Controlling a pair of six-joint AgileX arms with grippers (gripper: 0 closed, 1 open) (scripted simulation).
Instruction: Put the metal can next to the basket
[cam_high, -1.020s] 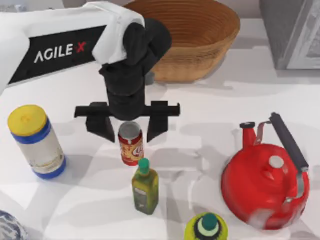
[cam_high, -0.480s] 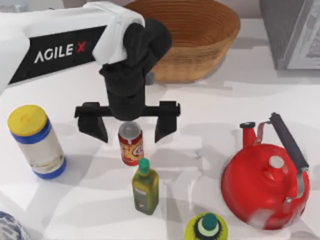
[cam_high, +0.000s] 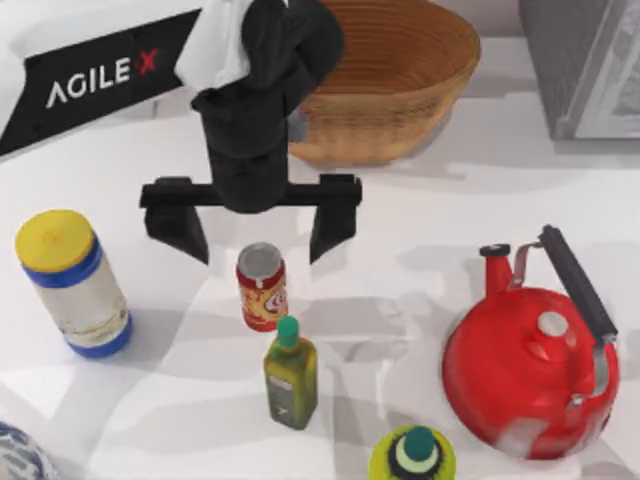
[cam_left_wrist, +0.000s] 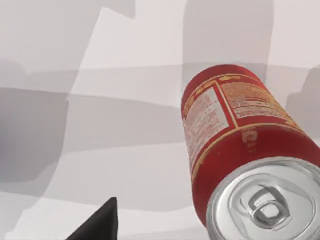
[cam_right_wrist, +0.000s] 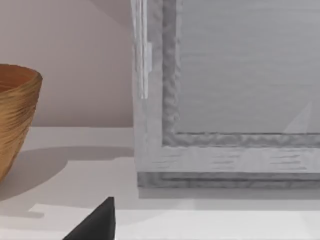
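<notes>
At the near left corner of the bench (cam_high: 480, 200) a blue-and-white patterned object (cam_high: 18, 455) was cut off by the frame, too little of it visible to identify. Just behind it stood the yellow-lidded jar (cam_high: 72, 282), upright, with a blue band under the lid. The left arm (cam_high: 110, 75) reached in from the far left, its black wrist covering part of the near left rim of the basket (cam_high: 400, 70), whose far edge ran out of the top view. The left hand (cam_high: 252, 225) hung above the bench with its two fingers (cam_high: 176, 226) spread wide apart, gripping nothing. The metal can (cam_high: 262, 286) stood upright on the bench just nearer than the hand, level with the gap between the fingers and touching neither; it was well apart from the basket. In the left wrist view the can (cam_left_wrist: 240, 145) appeared from above with its pull-tab top partly cut off, and one dark fingertip (cam_left_wrist: 100, 225) poked in at the edge. Just in front of the can stood the green-capped oil bottle (cam_high: 290, 375), then a yellow-green round object with a green cap (cam_high: 412, 455), cropped at the near edge. A red kettle (cam_high: 530, 365) sat at the right. A grey cabinet (cam_high: 585, 65) filled the far right corner, half out of frame. The right wrist view showed that cabinet (cam_right_wrist: 230, 100), a slice of basket (cam_right_wrist: 17, 120) and one dark fingertip (cam_right_wrist: 97, 222) of the right hand; whether that hand was open or closed could not be told.
</notes>
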